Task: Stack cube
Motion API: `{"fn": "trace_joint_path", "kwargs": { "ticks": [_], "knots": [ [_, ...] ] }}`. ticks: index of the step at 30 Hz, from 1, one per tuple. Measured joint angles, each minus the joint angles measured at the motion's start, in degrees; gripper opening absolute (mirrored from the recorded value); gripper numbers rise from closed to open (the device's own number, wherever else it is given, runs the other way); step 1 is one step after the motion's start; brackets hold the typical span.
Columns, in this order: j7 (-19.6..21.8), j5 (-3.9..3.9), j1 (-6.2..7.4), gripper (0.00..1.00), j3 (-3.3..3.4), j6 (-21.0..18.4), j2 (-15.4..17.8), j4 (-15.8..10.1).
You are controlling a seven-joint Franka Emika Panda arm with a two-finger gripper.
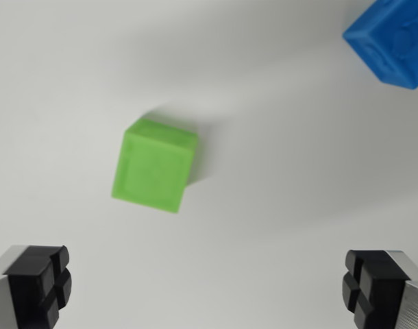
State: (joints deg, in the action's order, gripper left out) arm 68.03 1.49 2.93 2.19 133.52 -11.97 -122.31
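A green cube (155, 164) rests on the white surface, left of centre in the wrist view and slightly rotated. A blue cube (392, 40) lies at the top right corner, partly cut off by the frame edge. My gripper (207, 288) is open, with its two black fingertips at the bottom corners and nothing between them. The green cube lies above the gap, nearer the left fingertip (39, 284), and apart from both pads.
The white surface (284, 205) fills the view, with soft shadows across its upper part.
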Motion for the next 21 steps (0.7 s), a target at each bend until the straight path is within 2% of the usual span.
{"fn": "trace_joint_path", "kwargs": {
  "ticks": [21],
  "knots": [
    [15.8,0.00,5.00,1.00,-0.03,9.8,-7.1,-2.2]
  ]
}}
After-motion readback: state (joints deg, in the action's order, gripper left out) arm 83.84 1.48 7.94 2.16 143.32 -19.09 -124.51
